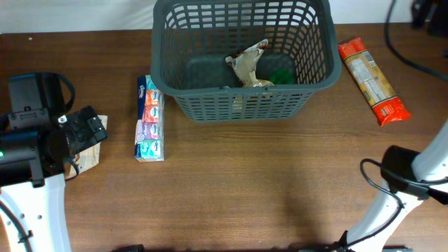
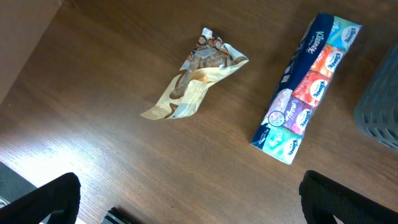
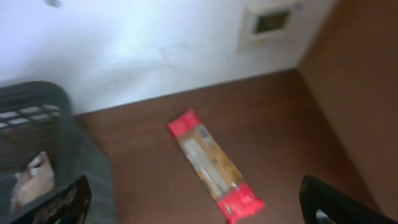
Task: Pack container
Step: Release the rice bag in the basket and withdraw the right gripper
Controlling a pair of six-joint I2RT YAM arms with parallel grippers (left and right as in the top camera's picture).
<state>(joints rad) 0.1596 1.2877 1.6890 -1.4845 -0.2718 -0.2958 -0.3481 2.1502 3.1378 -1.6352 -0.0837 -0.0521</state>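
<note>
The dark grey slotted basket [image 1: 241,105] stands at the back centre and holds a tan snack bag [image 1: 248,63] and a green item [image 1: 283,74]. Its wall shows in the left wrist view [image 2: 380,99] and the right wrist view [image 3: 37,118]. A second tan snack bag [image 2: 194,81] lies on the table under my left arm, partly hidden in the overhead view [image 1: 89,158]. A long tissue pack [image 1: 149,119] lies left of the basket. A red-ended pasta packet [image 1: 372,80] lies right of it. My left gripper [image 2: 196,208] is open and empty above the table. My right gripper [image 3: 199,214] is open and empty near the pasta packet [image 3: 214,165].
The brown wooden table [image 1: 266,189] carries everything. The tissue pack [image 2: 308,87] lies between the loose snack bag and the basket. A white wall with a socket plate [image 3: 268,23] runs behind the table. A black cable [image 1: 413,59] trails at the back right.
</note>
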